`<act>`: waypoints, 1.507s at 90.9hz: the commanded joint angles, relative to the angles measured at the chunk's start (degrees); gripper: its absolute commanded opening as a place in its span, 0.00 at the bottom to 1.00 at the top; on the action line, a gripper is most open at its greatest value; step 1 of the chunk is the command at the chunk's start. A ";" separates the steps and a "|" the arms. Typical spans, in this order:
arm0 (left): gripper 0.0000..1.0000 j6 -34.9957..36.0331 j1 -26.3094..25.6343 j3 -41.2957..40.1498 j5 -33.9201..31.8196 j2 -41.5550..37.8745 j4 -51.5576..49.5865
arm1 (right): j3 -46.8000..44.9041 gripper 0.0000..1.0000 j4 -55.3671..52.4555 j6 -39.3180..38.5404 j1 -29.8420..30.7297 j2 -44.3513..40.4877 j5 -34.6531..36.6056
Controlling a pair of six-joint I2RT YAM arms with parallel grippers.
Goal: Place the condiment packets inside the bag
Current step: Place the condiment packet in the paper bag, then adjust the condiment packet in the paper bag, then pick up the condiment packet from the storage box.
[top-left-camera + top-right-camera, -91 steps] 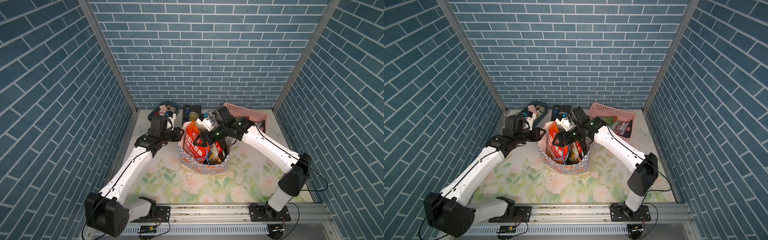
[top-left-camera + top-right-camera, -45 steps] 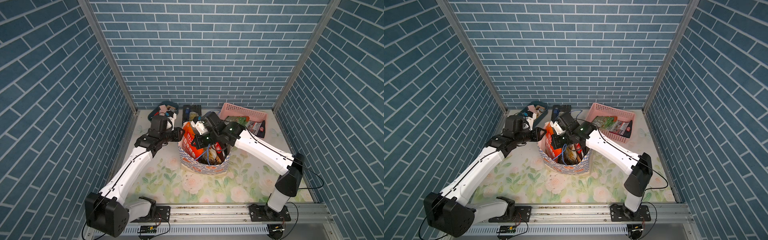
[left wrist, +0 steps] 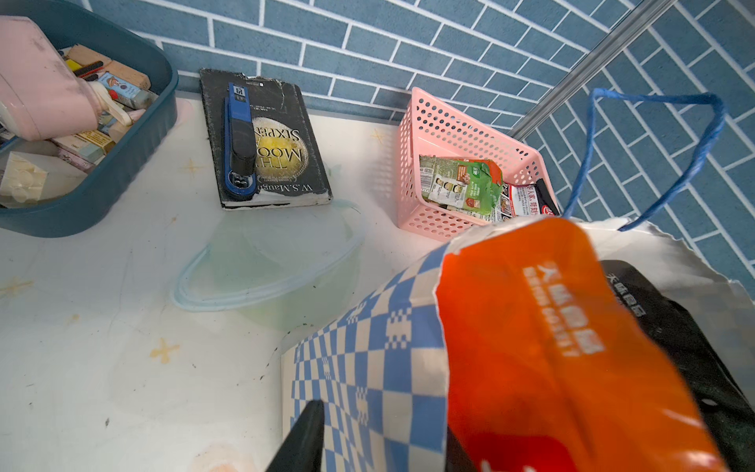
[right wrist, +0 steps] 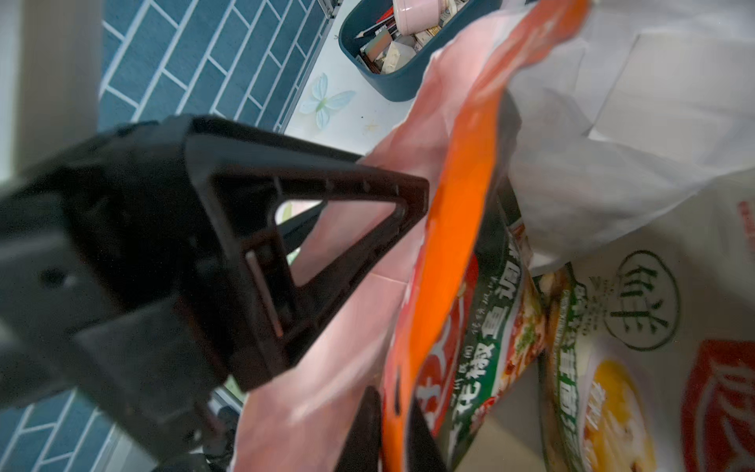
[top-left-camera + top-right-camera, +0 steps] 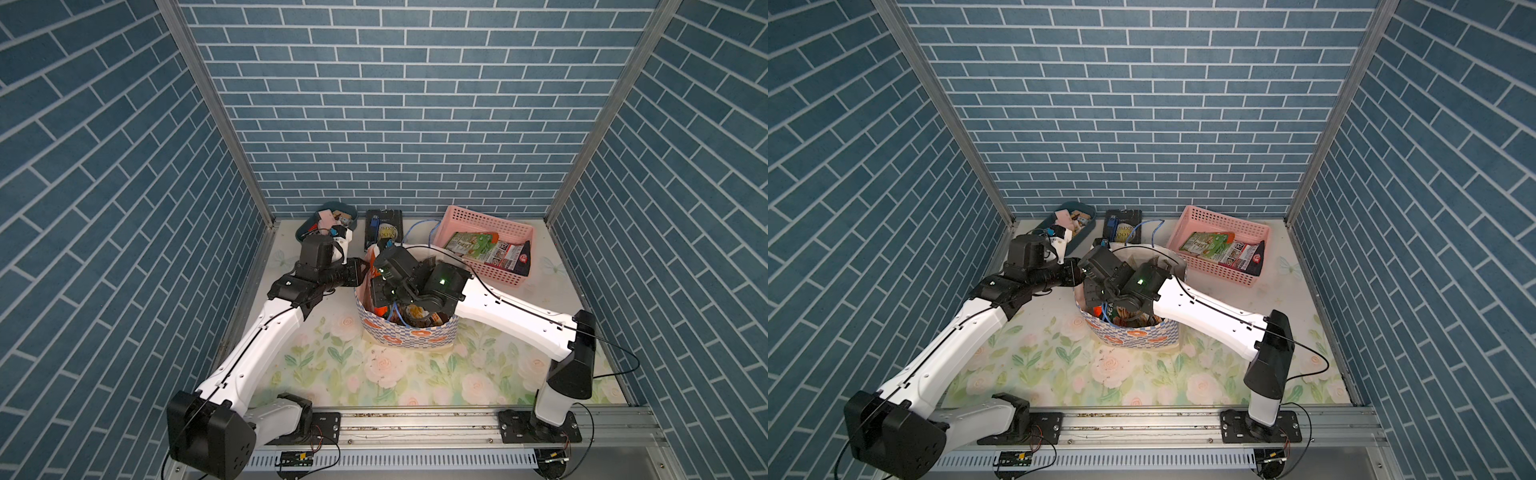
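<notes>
The white bag [image 5: 409,334] [image 5: 1133,338] with its blue checkered band stands mid-table. My left gripper [image 3: 376,433] [image 5: 360,272] is part open around the bag's left wall, one finger outside and one inside. An orange condiment packet [image 3: 531,347] [image 4: 445,245] stands just inside that wall. My right gripper [image 4: 392,425] [image 5: 380,297] reaches down into the bag, shut on the orange packet's edge. More packets [image 4: 604,408] lie deeper in the bag. A green packet [image 5: 473,245] and a black-and-red packet [image 5: 513,262] lie in the pink basket [image 5: 486,216].
A dark blue tub [image 3: 135,135] of oddments sits at the back left. Beside it lies a black book [image 3: 278,163] with a blue tool [image 3: 239,143] on top. A clear plastic lid [image 3: 265,269] lies in front of the book. Brick walls close in on three sides.
My right gripper has swung left, over the orange packet, which now stands lower. The left arm has held still on the bag wall.
</notes>
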 commanded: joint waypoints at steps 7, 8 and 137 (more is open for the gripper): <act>0.48 0.63 -0.11 -0.04 -0.76 -0.42 -1.11 | 2.63 0.65 3.60 -4.88 -0.13 -0.37 -1.55; 0.49 0.68 -0.11 0.05 -0.86 -0.43 -1.17 | 2.70 0.67 3.64 -5.27 -0.18 -0.68 -1.64; 1.00 6.44 -12.97 24.85 -23.95 13.40 -35.61 | -34.22 0.82 12.61 -16.35 -63.55 -27.44 -29.46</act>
